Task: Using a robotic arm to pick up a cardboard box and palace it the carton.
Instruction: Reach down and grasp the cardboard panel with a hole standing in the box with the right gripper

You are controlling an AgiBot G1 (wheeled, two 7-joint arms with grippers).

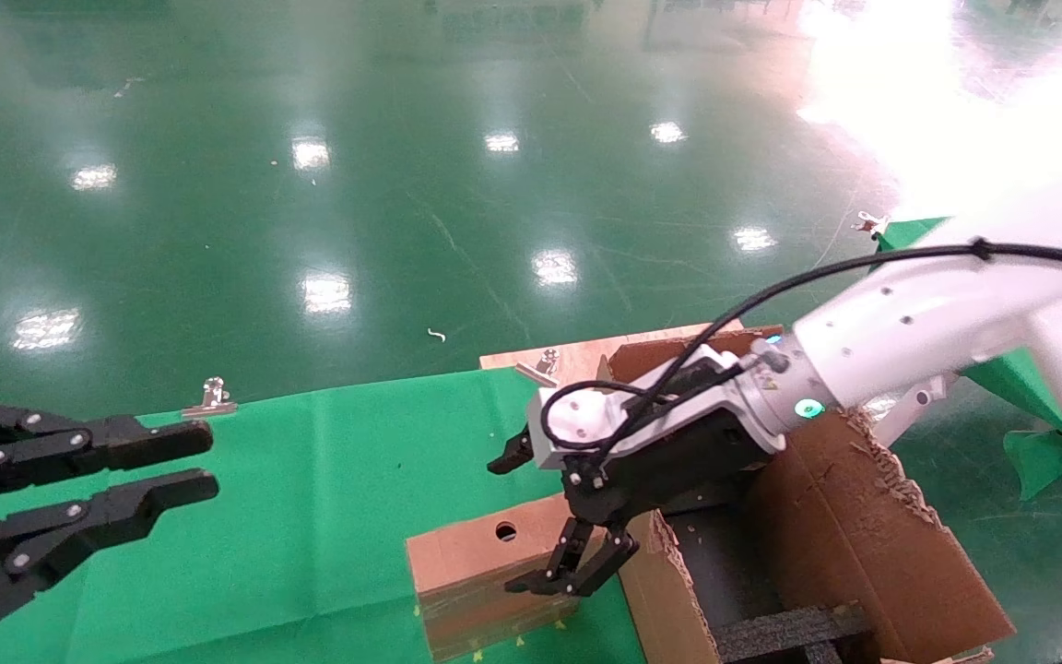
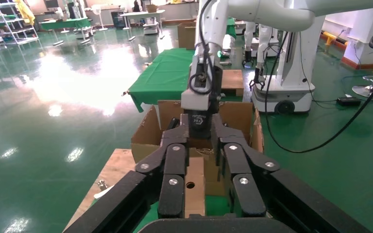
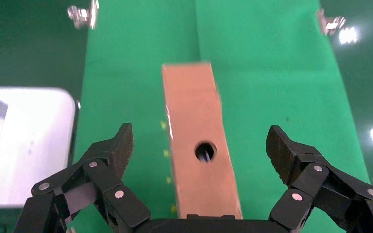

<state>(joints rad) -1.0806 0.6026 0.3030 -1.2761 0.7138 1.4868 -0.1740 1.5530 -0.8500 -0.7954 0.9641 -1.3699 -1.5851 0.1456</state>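
Observation:
The small brown cardboard box (image 1: pixel 471 558) stands on its edge on the green cloth, narrow face with the round hole up, right beside the carton's near wall. My right gripper (image 1: pixel 536 516), on the white arm, is open just above it. In the right wrist view the right gripper (image 3: pixel 200 137) straddles the box (image 3: pixel 194 97), one finger on each side, with clear gaps and no contact. The large carton (image 1: pixel 863 516) with ragged flaps lies under the right wrist. My left gripper (image 1: pixel 204 459) is slightly open and closing at the far left; its view shows the box (image 2: pixel 194 182) and the carton (image 2: pixel 148 136).
The green cloth (image 1: pixel 310 480) covers the table. Metal clips (image 1: pixel 210 398) (image 1: pixel 540 364) sit at its far edge. A wooden board (image 1: pixel 586 350) lies behind the carton. Black foam inserts (image 1: pixel 789 632) lie inside the carton. Shiny green floor lies beyond.

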